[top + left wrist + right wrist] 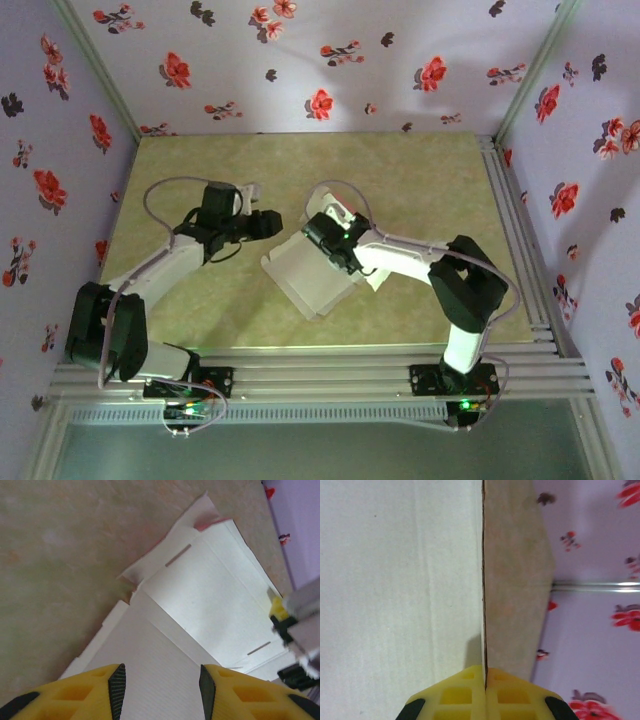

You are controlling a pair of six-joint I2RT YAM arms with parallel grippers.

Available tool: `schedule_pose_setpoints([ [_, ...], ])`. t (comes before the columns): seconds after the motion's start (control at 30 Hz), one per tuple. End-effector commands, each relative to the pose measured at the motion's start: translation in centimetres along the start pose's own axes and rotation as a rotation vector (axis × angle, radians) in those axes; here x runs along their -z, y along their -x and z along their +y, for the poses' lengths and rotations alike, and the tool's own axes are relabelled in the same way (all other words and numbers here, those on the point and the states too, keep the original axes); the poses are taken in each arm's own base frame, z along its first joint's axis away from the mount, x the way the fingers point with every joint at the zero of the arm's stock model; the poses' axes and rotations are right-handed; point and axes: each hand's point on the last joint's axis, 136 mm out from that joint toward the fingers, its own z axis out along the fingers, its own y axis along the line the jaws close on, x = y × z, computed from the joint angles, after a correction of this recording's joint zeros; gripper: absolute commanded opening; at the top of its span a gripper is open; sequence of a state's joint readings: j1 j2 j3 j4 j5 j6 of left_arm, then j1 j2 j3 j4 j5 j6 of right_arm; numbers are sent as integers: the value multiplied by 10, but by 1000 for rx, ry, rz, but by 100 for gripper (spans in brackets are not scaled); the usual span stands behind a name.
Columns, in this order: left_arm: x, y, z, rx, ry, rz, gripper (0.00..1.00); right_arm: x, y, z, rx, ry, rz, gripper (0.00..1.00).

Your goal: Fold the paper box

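The paper box point(300, 280) lies partly folded in the middle of the table, pale grey-white face up. A sliver of salmon pink shows at its far corner point(207, 524). My right gripper point(322, 240) is shut on the thin edge of a raised panel point(395, 580); the card edge runs straight up from between the closed yellow fingers point(485, 680). My left gripper point(272, 222) hovers just left of the box, open, its black pads point(118, 690) apart over a white panel point(210, 595) with nothing between them. The right gripper point(295, 625) appears at the box's far side in the left wrist view.
The olive-green table point(400, 180) is enclosed by floral walls point(330, 60). Aluminium rails run along the right side point(515, 230) and the near edge point(330, 370), where both arm bases are bolted.
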State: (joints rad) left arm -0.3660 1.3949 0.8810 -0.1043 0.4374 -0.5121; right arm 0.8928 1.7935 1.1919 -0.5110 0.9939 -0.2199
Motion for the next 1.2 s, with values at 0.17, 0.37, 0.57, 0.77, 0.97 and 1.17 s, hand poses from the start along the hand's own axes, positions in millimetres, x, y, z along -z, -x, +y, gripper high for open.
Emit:
schedule_pose_setpoints([
  [0.17, 4, 22, 12, -41, -33, -61, 45, 28, 27, -27, 54, -295, -49, 0],
  [0.37, 0, 42, 15, -183, -114, -162, 45, 33, 40, -4, 104, -330, -118, 0],
  [0.57, -1, 53, 24, -148, -155, -173, 44, 26, 50, 21, 144, -393, -192, 0],
  [0.77, 2, 52, 37, -148, -127, -178, 44, 33, 63, 45, 174, -419, -276, 0],
  [0.97, -2, 44, 48, -151, -96, -163, 44, 46, 64, 56, 182, -355, -333, 0],
  [1.17, -9, 37, 57, -126, -83, -147, 45, 56, 61, 55, 162, -339, -368, 0],
])
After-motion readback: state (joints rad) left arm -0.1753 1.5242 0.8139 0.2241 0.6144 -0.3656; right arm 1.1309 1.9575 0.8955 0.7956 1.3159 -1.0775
